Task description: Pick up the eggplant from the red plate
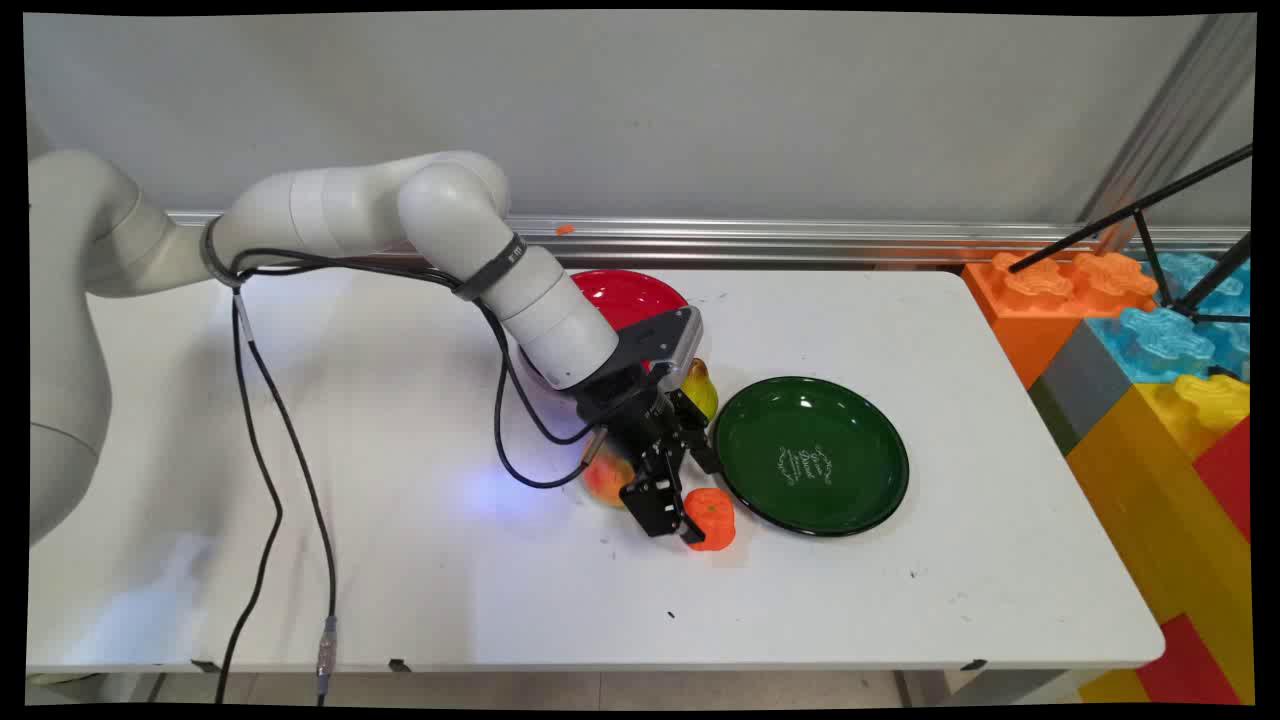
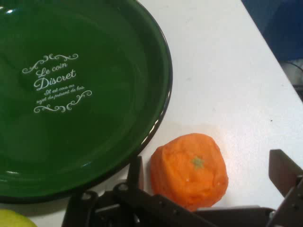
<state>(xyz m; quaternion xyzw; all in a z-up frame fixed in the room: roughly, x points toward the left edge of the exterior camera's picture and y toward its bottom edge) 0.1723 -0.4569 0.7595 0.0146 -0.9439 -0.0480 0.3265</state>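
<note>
Claw (image 1: 690, 515) a little above the white surface (image 1: 420, 560), its fingers (image 2: 284, 172) spread apart on either side of an orange toy fruit (image 1: 712, 518) that rests on the surface, not clamped. Just beside the fruit lies a green plate (image 1: 812, 455) lettered "Le coin Discret". Behind the claw sit a red-yellow fruit (image 1: 605, 478) and a yellow-green pear (image 1: 699, 388); farther back, a red plate (image 1: 628, 297). Coloured building blocks (image 1: 1150, 340) stand at the surface's right end.

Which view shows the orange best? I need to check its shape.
The hand view: the orange fills the foreground between the open gripper fingers. The main view shows it small, partly behind the gripper, beside the green plate.
</note>
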